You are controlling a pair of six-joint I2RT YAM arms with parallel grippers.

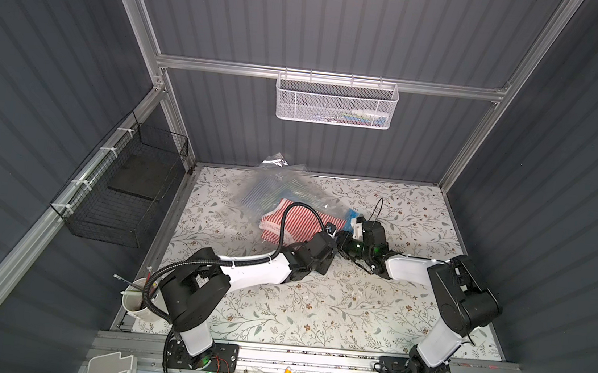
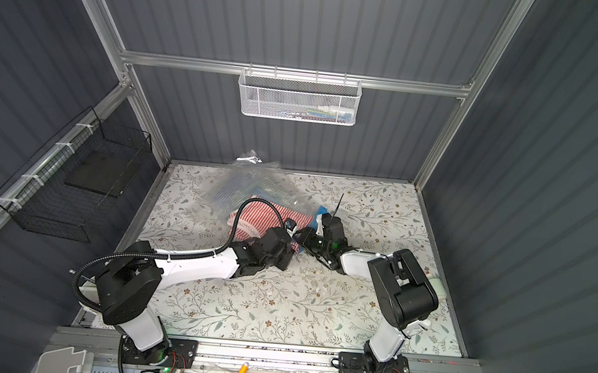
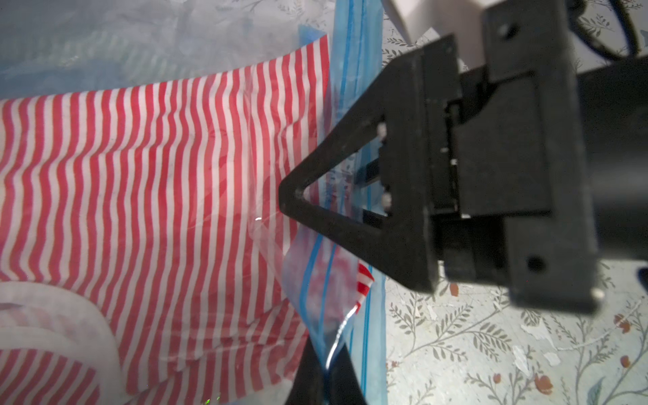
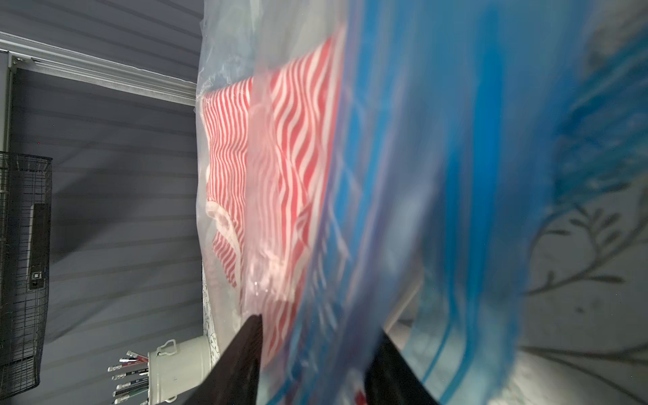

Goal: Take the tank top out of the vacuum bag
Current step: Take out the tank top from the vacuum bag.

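Clamps left gripper [image 3: 324, 371] tight on blue edge of vacuum bag [image 3: 350, 87], bottom centre; straddles that edge with right gripper [image 4: 321, 328], jaws partly apart; striped tank top [image 3: 157, 175] inside, frame left.

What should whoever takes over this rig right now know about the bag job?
Grippers: the left gripper is shut, pinching the blue zip edge of the vacuum bag. The right gripper has its jaws apart astride that same edge, gripping nothing.
Things: the striped tank top is inside the bag, which lies on the table toward the back wall.
Done: both grippers are at the bag's mouth.
Left: spread the mouth, grab the tank top, pull it clear. Whether the zip is fully open is unclear.
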